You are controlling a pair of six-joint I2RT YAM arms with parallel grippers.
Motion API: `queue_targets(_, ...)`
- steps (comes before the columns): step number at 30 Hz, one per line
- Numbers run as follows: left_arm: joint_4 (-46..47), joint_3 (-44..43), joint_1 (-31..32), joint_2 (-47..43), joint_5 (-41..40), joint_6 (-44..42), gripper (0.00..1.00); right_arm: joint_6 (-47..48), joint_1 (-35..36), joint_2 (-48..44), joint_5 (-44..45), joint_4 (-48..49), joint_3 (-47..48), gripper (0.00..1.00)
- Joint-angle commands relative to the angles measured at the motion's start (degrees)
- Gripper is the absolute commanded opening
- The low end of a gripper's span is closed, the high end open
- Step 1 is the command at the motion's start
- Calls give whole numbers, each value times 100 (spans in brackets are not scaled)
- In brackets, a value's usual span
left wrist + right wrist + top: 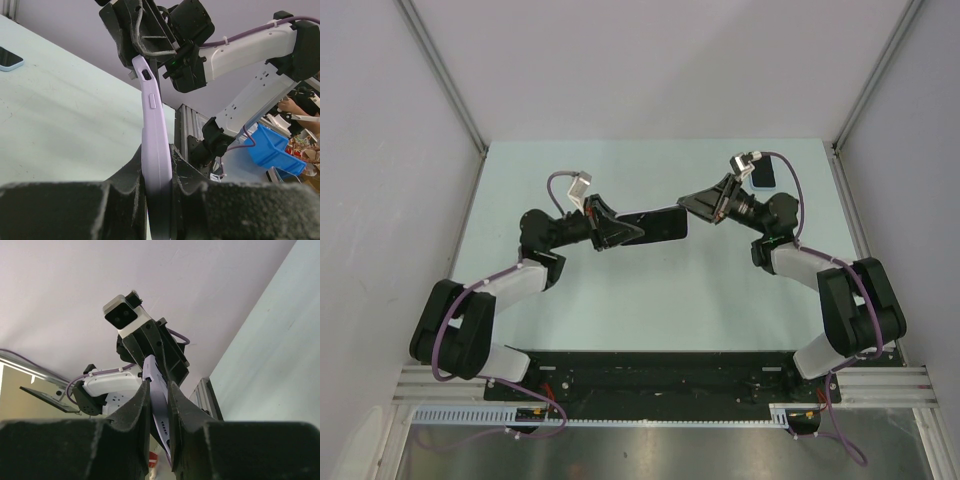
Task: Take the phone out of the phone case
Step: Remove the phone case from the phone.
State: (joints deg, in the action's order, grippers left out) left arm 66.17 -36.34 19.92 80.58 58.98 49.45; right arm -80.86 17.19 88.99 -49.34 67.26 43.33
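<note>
The top camera is looking down on the tabletop (pixel 650 310) while both wrist cameras are facing each other closely along one phone case (pixel 152 125).

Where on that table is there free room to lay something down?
Widest bare patch: the table's near half, between the arm bases and the held case. The far-left corner, behind the left gripper, is bare too. Crowded: the middle, where both grippers clamp the case, and the far-right corner, where a phone lies beside the right gripper.
</note>
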Motion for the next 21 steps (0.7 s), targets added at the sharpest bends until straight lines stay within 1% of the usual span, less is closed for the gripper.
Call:
queue_targets(1,3024,-207,196,-464,386,-59,0,580,162,154,179,-724,79,3)
queue_targets(4,3024,-225,161,-376,272,-59,0,703,92,13,179,-584,105,11)
queue_targets(5,3024,-225,144,-341,254,-50,0,729,57,-39,153,-383,114,14)
queue_targets(6,3024,-259,117,-306,237,-15,0,747,-48,-74,83,-276,132,20)
queue_targets(9,3024,-312,-6,-130,184,73,0,835,-286,-215,-136,-4,289,29)
queue_targets(12,3024,-304,-120,-7,158,74,0,809,-637,-303,-374,190,369,34)
queue_targets(14,3016,-295,-208,63,158,100,0,844,-857,-347,-488,391,404,34)
queue_targets(17,3007,-286,-366,151,184,205,0,1028,-1068,-426,-787,490,509,40)
queue_targets(18,2998,-278,-410,169,227,257,0,1272,-1112,-470,-874,428,544,46)
queue_targets(19,2989,-269,-506,178,245,267,0,1431,-1156,-531,-901,315,580,47)
queue_targets(20,2989,-243,-550,195,263,258,0,1685,-1191,-593,-954,0,597,49)
queue_targets(21,2972,-207,-603,221,280,258,0,2262,-1192,-741,-1050,-238,615,52)
